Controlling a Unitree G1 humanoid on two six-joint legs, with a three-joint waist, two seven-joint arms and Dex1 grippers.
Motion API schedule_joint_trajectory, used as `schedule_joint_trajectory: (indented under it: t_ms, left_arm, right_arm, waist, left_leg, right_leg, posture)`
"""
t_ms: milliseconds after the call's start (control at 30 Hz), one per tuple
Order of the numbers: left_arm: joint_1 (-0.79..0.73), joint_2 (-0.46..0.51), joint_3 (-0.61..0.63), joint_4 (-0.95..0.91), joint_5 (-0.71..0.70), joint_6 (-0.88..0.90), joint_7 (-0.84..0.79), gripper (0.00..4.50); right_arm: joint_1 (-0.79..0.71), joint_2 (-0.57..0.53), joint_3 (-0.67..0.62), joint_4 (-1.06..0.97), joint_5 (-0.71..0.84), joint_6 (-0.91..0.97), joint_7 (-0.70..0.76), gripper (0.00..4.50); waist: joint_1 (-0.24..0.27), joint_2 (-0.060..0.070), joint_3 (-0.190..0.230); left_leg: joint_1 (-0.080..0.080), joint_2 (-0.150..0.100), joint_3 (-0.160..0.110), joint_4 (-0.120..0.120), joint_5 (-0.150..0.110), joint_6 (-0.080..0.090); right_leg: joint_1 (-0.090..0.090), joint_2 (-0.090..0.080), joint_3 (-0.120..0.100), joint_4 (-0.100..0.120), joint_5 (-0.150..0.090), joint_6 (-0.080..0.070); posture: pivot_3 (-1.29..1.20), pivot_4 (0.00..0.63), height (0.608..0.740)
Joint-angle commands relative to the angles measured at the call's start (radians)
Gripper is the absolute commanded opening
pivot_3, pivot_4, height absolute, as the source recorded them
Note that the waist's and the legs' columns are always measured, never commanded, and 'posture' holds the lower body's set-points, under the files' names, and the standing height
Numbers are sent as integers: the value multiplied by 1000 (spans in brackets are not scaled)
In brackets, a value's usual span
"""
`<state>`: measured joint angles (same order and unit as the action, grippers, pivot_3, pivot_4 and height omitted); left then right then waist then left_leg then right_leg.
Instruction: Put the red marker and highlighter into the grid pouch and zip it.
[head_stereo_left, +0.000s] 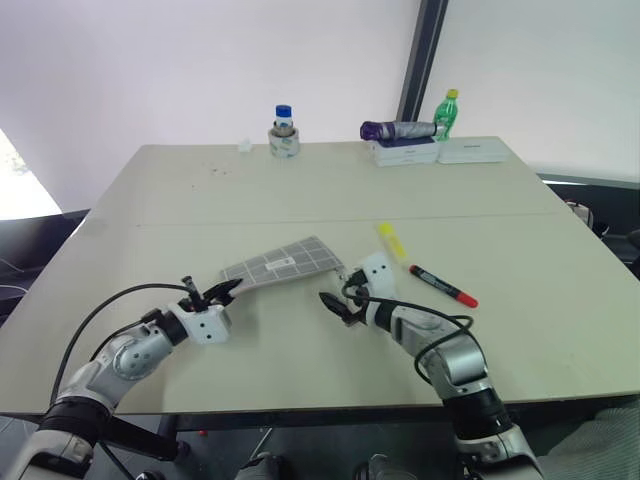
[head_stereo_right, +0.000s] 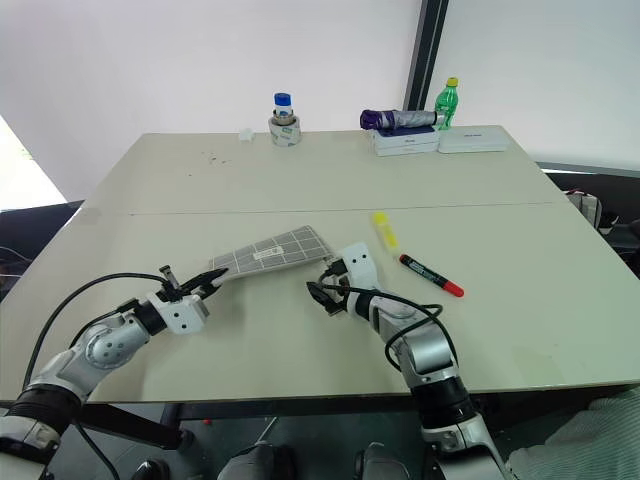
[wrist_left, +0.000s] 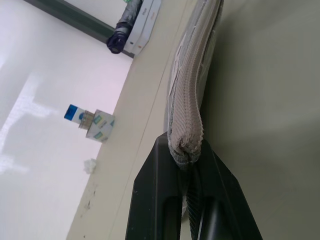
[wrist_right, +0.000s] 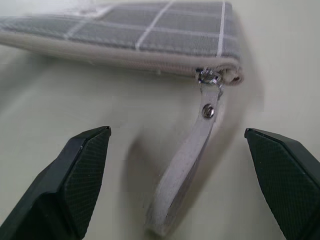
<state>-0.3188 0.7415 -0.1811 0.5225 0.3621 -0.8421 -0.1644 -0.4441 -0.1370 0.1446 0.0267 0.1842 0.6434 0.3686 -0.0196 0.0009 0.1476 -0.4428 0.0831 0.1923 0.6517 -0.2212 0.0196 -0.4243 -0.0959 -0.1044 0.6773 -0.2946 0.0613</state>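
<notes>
The grid pouch (head_stereo_left: 283, 263) is grey with white grid lines, a little white label patch and a pale cream pull tab (wrist_right: 186, 165). At about 3 o'clock from it, the highlighter (head_stereo_left: 391, 241) is bright yellow and the red marker (head_stereo_left: 443, 285) is black with a red cap. At 12 o'clock on the beige table (head_stereo_left: 180, 200) there's a blue-capped bottle (head_stereo_left: 284, 120), plus a green bottle (head_stereo_left: 446, 115) with a yellow cap.

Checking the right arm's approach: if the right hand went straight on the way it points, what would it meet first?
Most likely the pale pull tab hanging from the zipper end of the grid pouch. It lies between the open fingers of the right hand, though how far ahead is unclear.
</notes>
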Motion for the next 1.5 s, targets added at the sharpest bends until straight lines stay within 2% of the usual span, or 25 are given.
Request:
schedule_joint_trajectory:
  t_ms: [33, 133, 267, 300, 400, 633, 800, 1000, 1133, 1333, 1433, 1500]
  left_arm:
    - [18, -6, 16, -38, 3, 8, -6, 0]
    - [26, -7, 24, -52, -1, 16, -8, 0]
    - [31, -9, 26, -55, 1, 22, -11, 0]
    - [30, -11, 26, -55, 2, 24, -10, 0]
    - [25, -30, 22, -59, 3, 40, -9, 0]
    - [27, -91, -4, -101, 49, 81, -11, 0]
    - [44, -121, -12, -156, 73, 127, -19, 0]
    - [52, -138, 0, -200, 75, 185, -29, 0]
    - [54, -140, 2, -219, 76, 197, -41, 0]
    - [60, -138, 21, -249, 67, 221, -43, 0]
    - [60, -141, 28, -252, 56, 228, -45, 0]
    - [58, -144, 34, -254, 50, 233, -49, 0]
  right_arm:
    - [-54, 34, -11, 63, -16, -68, -27, 3645]
    - [-62, 42, -31, 83, -7, -83, -23, 2303]
    - [-65, 9, -3, 68, -21, -90, 22, 171]
    - [-64, -12, 28, 59, -45, -101, 42, 74]
    - [-68, -49, 127, 43, -118, -145, 75, 74]
    - [-150, 17, 230, 122, -204, -247, 90, 74]
    - [-222, 69, 300, 196, -235, -335, 162, 74]
    - [-252, 55, 442, 240, -309, -507, 328, 74]
    - [-263, 84, 429, 276, -311, -530, 335, 74]
    - [-272, 60, 370, 300, -307, -546, 354, 74]
    - [-256, 38, 348, 277, -293, -534, 388, 964]
    - [-243, 22, 334, 250, -294, -515, 392, 1963]
  waist:
    - [0, 0, 0]
    - [2, 0, 0]
    - [1, 0, 0]
    - [1, 0, 0]
    - [1, 0, 0]
    - [4, 0, 0]
    - [6, 0, 0]
    - [5, 0, 0]
    - [4, 0, 0]
    - [4, 0, 0]
    - [4, 0, 0]
    - [4, 0, 0]
  left_leg:
    - [0, 0, 0, 0, 0, -1]
    - [0, 0, 0, 0, 1, -2]
    - [0, 0, 0, 0, 1, -2]
    - [0, 0, 0, 0, 1, -1]
    - [0, 0, 0, -1, 0, 0]
    - [0, 0, 0, 0, 1, -2]
    - [0, 0, 0, 0, 2, -3]
    - [0, 0, 0, 0, 1, -2]
    - [0, 0, 0, 0, 2, -3]
    - [0, 0, 0, 0, 2, -3]
    - [0, 0, 0, 0, 2, -3]
    - [0, 0, 0, 0, 2, -3]
  right_leg:
    - [0, 0, 0, 0, 0, 0]
    - [0, 0, 0, 0, 0, 0]
    - [0, 0, 0, 0, 0, 0]
    - [0, 0, 0, 0, 0, 0]
    - [0, 0, 0, 0, 0, 0]
    - [0, 0, 0, 0, 0, 0]
    - [0, 0, 0, 0, 0, 0]
    - [0, 0, 0, 0, 0, 0]
    - [0, 0, -1, 0, 0, 0]
    - [0, 0, -1, 0, 0, 0]
    - [0, 0, -1, 0, 0, 0]
    - [0, 0, -1, 0, 0, 0]
  posture:
    - [0, 150, 740]
    - [0, 150, 740]
    - [0, 150, 740]
    - [0, 150, 740]
    - [0, 150, 740]
    - [0, 150, 740]
    - [0, 150, 740]
    - [0, 150, 740]
    - [0, 150, 740]
    - [0, 150, 740]
    - [0, 150, 740]
    - [0, 150, 740]
